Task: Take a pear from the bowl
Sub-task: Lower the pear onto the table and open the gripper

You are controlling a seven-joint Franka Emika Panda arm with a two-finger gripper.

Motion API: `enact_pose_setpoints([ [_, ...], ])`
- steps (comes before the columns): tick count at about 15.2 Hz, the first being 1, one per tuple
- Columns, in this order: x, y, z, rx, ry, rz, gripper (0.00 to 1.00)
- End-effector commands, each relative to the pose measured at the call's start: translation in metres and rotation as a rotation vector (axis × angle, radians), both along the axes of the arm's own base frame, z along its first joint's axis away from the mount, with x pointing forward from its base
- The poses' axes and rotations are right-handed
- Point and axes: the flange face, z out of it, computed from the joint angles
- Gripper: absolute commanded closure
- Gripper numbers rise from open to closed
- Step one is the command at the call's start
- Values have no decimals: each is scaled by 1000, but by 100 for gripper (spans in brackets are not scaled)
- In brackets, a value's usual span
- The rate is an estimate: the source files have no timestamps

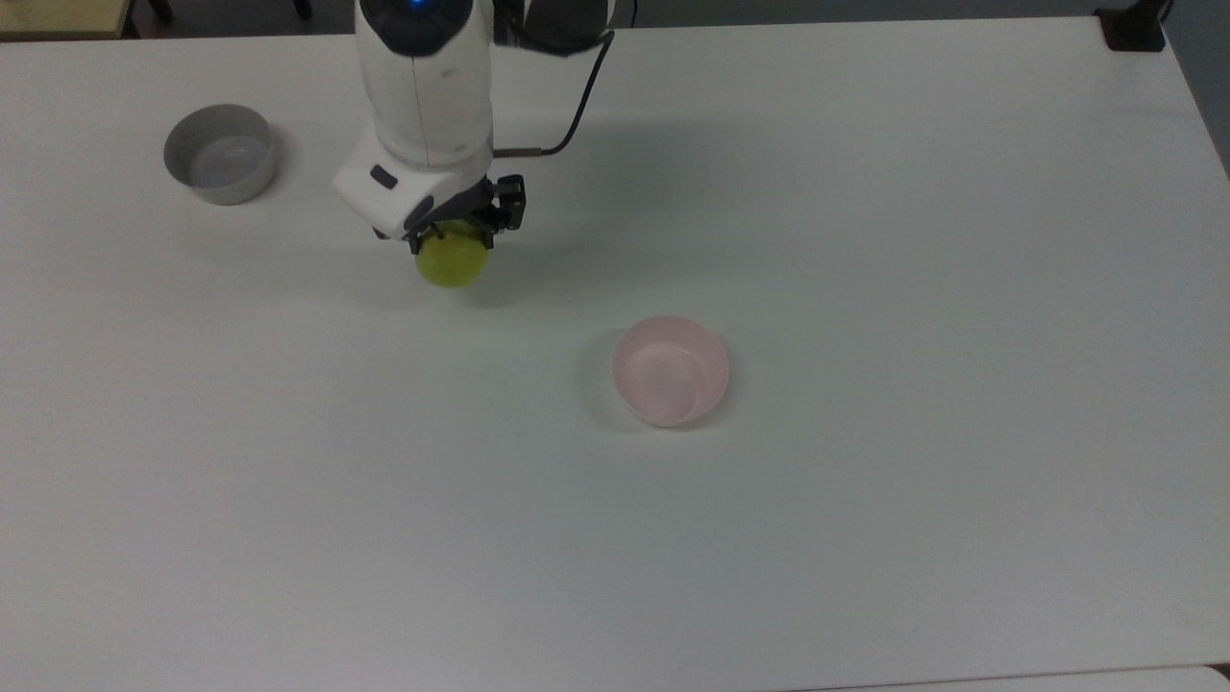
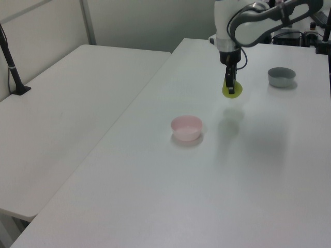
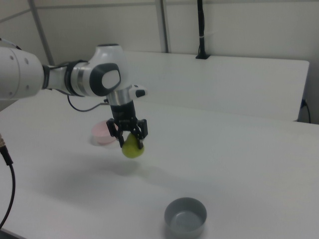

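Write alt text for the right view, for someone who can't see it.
A white robot arm's black gripper holds a yellow-green pear in the air above a white table. A pink bowl sits just behind the arm, and a grey bowl stands near the table's front edge.

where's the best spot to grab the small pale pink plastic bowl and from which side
Grip the pale pink plastic bowl by its thin rim, coming straight down from above: it sits upright and empty, so one finger fits inside the wall and one outside. The round wall looks too wide to span.
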Motion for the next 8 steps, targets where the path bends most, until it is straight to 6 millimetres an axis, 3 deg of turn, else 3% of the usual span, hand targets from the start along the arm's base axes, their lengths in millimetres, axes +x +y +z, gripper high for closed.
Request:
enact_pose_setpoints([
  [1,7,-3,-29,-47,-1,18,61],
  [4,7,-3,-52,-54,34,25,58],
  [6,8,-4,-55,-59,39,32,46],
  [7,8,-4,-52,-59,34,33,33],
  [8,7,-4,-50,-59,32,31,6],
])
